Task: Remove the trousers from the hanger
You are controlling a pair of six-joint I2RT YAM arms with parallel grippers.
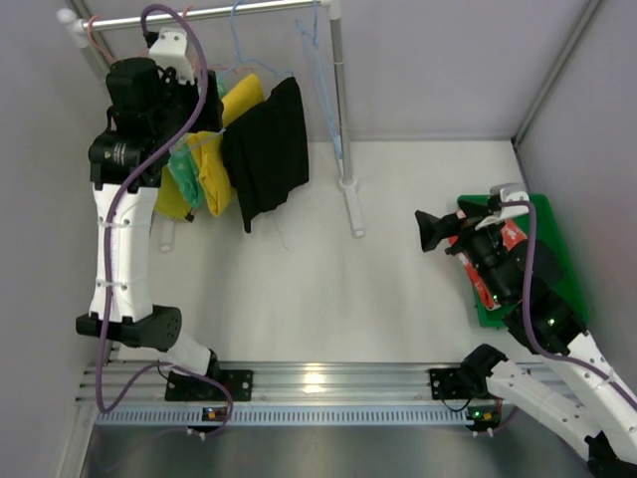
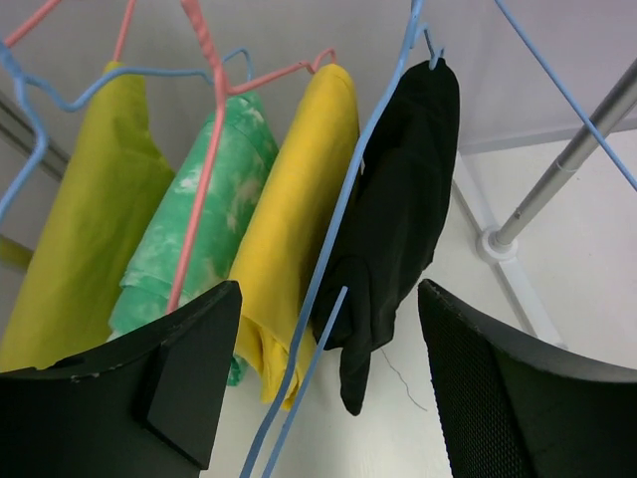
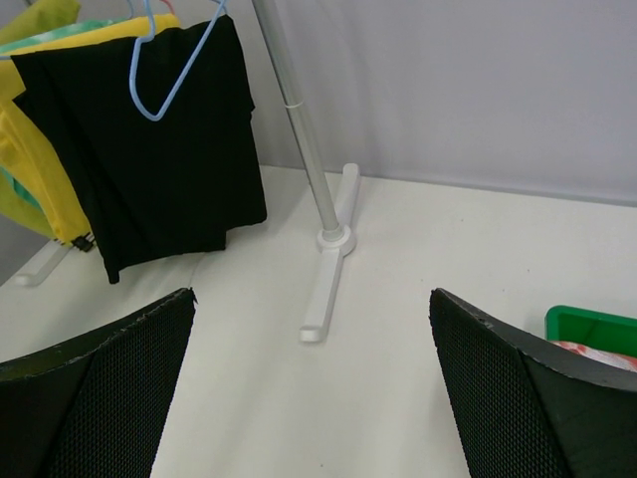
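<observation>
A matt white table [image 1: 398, 259] is boxed in by plain pale grey walls [image 1: 438, 70]. A white clothes rack [image 1: 340, 100] stands at the back, its flat foot [image 1: 353, 209] on the tabletop. Soft light glints on the aluminium rail [image 1: 318, 383] along the near edge
</observation>
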